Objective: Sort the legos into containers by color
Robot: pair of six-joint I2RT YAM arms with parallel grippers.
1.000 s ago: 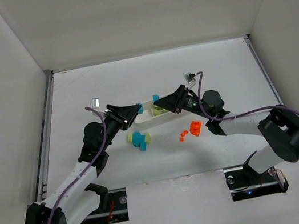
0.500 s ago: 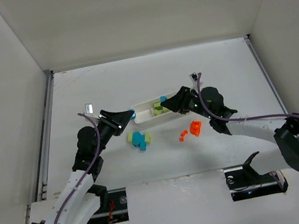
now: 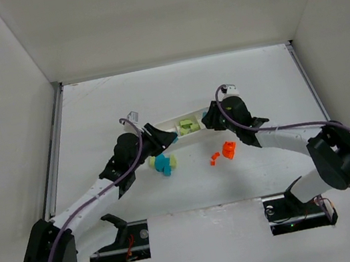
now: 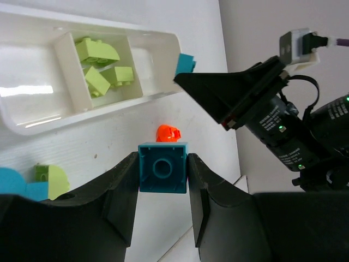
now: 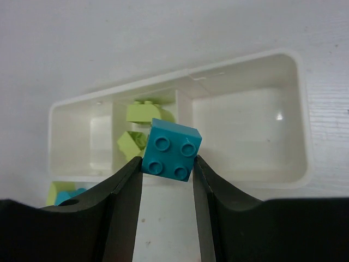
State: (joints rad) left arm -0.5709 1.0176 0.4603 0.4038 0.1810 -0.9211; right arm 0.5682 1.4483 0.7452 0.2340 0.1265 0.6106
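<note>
The white tray [image 3: 192,134] lies mid-table, with its three compartments in a row. Several pale green legos [image 3: 188,126] lie in its middle compartment; they also show in the left wrist view [image 4: 103,68] and the right wrist view [image 5: 139,128]. My left gripper [image 3: 169,139] is at the tray's left end, shut on a blue lego [image 4: 162,167]. My right gripper [image 3: 204,117] hovers at the tray's right end, shut on another blue lego [image 5: 170,149]. The right compartment [image 5: 245,131] is bare. The left compartment [image 5: 76,144] looks bare too.
Blue and green legos [image 3: 162,164] lie together on the table in front of the tray. A few orange legos [image 3: 229,150] lie to the right of them. White walls enclose the table on three sides.
My left gripper pulled back left, then swung right to the tray's left end. My right gripper drew back from over the middle of the tray to its right end. Both still hold their legos.
</note>
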